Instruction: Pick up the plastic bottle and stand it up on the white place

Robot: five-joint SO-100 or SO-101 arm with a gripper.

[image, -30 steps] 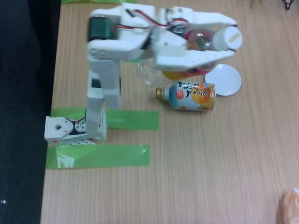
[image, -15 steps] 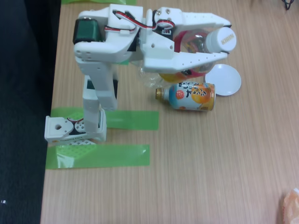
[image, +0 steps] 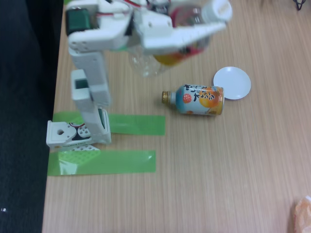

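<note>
Lifted higher, the plastic bottle [image: 146,65] was tilted in the jaws [image: 214,19], clamped around it, cap raised and pointing away from the white place [image: 232,83], which sat below-right on the surface [image: 218,165].

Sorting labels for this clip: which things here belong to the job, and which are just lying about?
Job: bottle, held in the end effector; white dish.
Lying about: orange can on its side; green tape strips; orange thing at the table's corner.
</note>
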